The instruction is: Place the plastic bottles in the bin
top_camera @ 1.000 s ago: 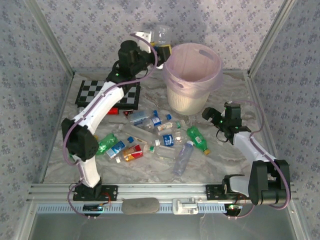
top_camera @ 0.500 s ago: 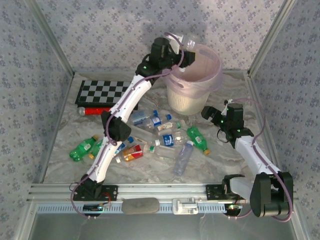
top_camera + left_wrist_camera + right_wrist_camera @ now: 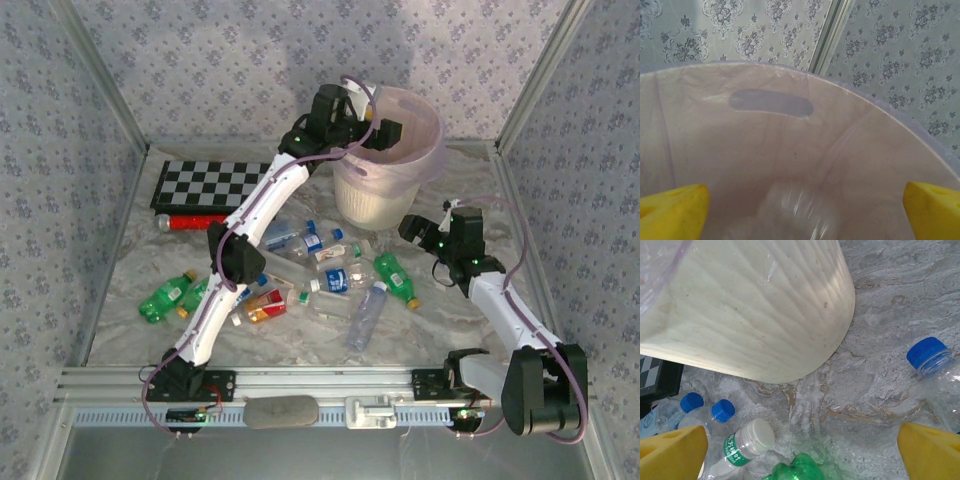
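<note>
From above and behind the arm bases (image 3: pixel 190 385), the fixed camera looked down over the whole table (image 3: pixel 450 320). The left wrist camera peered at close range into the bin (image 3: pixel 790 150). The right wrist camera, low near the tabletop, faced its outer wall and neighbouring bottles (image 3: pixel 742 445). All three views shared the bin.

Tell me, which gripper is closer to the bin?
Left. The left gripper is over the bin's mouth; the right gripper hangs low beside its base, over the bottles.

The left arm stretches far forward and high, the left gripper (image 3: pixel 386 131) tipped downward with jaws spread wide. The right gripper (image 3: pixel 413 228) hangs low, equally wide.
</note>
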`<state>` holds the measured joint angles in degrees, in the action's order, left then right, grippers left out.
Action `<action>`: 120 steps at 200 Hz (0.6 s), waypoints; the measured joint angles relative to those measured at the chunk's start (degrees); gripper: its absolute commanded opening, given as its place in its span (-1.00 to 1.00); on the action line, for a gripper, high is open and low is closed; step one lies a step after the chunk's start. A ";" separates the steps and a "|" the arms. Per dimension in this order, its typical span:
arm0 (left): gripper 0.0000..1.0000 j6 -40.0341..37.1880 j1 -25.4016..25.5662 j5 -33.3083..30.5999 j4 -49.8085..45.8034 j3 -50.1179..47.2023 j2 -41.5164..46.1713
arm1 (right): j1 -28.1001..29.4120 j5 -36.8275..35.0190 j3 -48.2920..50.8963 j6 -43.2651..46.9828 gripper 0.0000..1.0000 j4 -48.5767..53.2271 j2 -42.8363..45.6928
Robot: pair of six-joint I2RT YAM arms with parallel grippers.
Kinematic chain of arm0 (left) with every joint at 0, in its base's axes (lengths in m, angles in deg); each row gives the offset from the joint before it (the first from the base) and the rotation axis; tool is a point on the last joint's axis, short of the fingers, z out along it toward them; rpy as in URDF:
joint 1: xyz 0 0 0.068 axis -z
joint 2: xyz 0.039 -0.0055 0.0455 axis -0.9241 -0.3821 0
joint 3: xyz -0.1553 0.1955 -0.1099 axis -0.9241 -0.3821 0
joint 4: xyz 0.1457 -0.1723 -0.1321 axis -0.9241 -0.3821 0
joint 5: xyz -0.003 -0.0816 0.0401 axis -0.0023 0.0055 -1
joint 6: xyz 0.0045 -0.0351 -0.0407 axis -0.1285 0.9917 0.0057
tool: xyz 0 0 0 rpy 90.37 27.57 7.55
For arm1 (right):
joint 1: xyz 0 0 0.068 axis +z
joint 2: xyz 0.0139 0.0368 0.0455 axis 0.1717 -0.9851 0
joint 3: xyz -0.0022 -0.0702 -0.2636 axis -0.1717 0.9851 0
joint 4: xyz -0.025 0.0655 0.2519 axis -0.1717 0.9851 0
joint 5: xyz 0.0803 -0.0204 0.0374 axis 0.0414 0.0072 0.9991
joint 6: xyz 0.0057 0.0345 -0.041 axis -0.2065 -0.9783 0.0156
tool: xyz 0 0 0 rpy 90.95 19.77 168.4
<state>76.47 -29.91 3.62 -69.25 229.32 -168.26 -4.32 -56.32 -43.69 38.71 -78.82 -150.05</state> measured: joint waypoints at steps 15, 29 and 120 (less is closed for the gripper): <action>1.00 0.02 0.00 0.00 0.00 0.00 0.00 | 0.13 0.00 0.00 0.22 0.98 0.00 0.00; 1.00 0.02 0.00 -0.02 0.00 0.00 0.00 | 0.24 0.00 0.00 0.22 0.98 0.00 0.00; 1.00 -2.73 0.00 -1.42 -4.52 -0.55 4.61 | 1.90 0.02 -0.83 0.39 0.98 -0.11 -0.72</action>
<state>73.74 -29.91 2.20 -73.78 228.77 -163.65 -2.42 -56.30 -44.52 39.10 -78.93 -150.77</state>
